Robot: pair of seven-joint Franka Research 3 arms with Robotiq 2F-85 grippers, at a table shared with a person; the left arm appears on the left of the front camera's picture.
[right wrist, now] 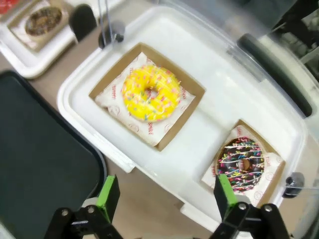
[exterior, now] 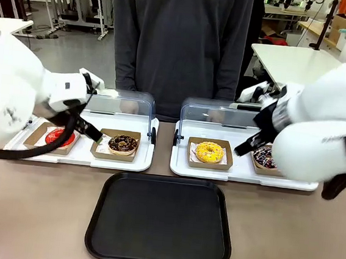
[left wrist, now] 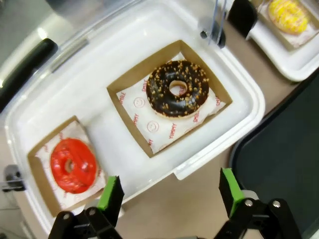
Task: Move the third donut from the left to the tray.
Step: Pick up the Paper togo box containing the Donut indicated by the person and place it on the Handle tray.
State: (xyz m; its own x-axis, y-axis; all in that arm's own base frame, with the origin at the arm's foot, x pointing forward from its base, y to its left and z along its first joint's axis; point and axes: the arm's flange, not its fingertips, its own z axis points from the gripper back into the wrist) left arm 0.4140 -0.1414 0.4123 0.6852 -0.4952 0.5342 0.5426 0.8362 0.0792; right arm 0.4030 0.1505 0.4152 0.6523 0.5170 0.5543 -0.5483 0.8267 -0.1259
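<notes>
Yellow donut (right wrist: 151,93) sits in its brown holder (right wrist: 192,101) on the right white tray (right wrist: 219,74), lid up, not yet moved. Black tray (exterior: 160,220) is on the table, just in front. Right jaws wide open and empty, hovering near the white tray's front edge; left jaws wide open too, empty.

Best move, I judge: centre the right jaws over the donut, grip lightly across the holder, lift clear of the white rim, avoid the lid.

In the front view the right arm hides part of the sprinkled chocolate donut (right wrist: 243,164). Holder depth is unclear.
</notes>
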